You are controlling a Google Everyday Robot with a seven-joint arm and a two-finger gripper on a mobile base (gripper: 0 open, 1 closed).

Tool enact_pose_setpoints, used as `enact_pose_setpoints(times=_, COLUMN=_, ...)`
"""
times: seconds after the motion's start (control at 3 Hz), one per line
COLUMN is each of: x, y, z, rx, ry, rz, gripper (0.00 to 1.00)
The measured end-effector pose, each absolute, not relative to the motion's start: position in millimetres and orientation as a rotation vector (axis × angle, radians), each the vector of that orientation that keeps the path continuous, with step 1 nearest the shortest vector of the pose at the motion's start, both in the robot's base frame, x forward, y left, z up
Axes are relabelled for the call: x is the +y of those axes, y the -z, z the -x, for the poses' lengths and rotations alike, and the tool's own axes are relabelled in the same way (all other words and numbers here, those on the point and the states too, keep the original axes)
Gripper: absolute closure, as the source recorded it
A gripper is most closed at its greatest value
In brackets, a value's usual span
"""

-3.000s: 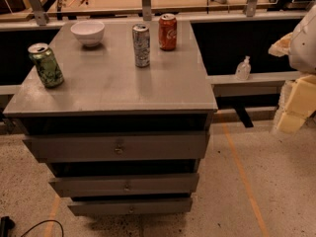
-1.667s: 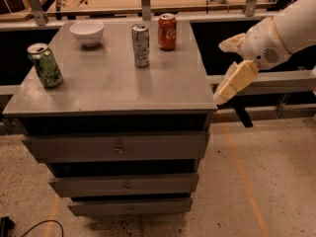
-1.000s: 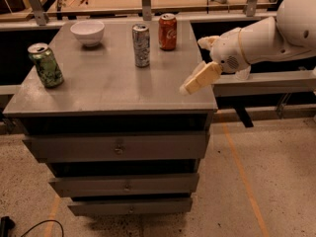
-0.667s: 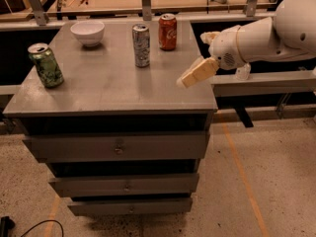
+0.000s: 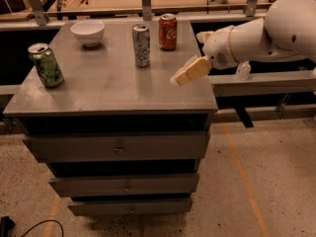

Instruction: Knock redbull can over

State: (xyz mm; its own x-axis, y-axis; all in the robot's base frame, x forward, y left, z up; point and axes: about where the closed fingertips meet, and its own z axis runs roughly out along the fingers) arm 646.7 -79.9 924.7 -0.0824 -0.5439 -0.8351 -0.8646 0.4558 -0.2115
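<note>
The claw (image 5: 180,77) hovers above the surface (image 5: 108,90), nearer than and right of the upright redbull can (image 5: 141,45); its grip cannot be told.

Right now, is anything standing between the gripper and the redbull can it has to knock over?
Nothing visible does. The gripper hangs over the right side of the cabinet top, with only bare surface between it and the redbull can. The red soda can stands right of the redbull can, farther back, off that line.

The white arm (image 5: 256,33) reaches in from the right, its tool (image 5: 187,72) angled down-left.
</note>
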Motion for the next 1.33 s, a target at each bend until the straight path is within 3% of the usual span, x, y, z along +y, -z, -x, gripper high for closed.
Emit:
enact_pose_setpoints(times=0.33, x=-52, y=-914, z=-677, rx=1.754, ry=-0.455, rz=1.169, gripper=0.00)
enact_pose_setpoints(times=0.67, x=-23, y=-896, z=-707, rx=1.748, ry=-0.516, rz=1.143, gripper=0.18)
enact_pose_setpoints(times=1.33, x=20, y=-887, z=-759, rx=1.662, ry=-0.569, rz=1.123, gripper=0.22)
